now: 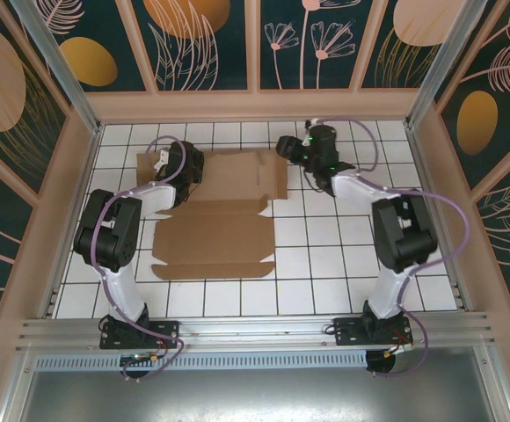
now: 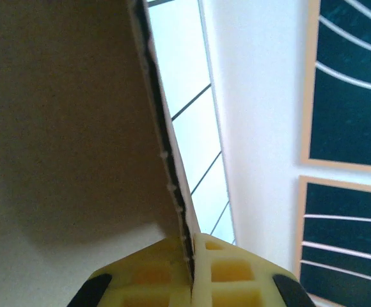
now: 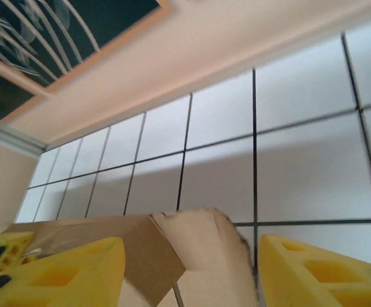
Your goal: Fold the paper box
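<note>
The paper box (image 1: pixel 215 237) lay unfolded on the white tiled table (image 1: pixel 352 272), left of centre, its near flap flat toward the arm bases. At its far left edge the left gripper (image 2: pixel 190 246) was clenched on the cardboard's edge. At the far right corner the right gripper (image 3: pixel 192 252) stood released, yellow fingers (image 3: pixel 64 272) apart, a flap corner between them.
</note>
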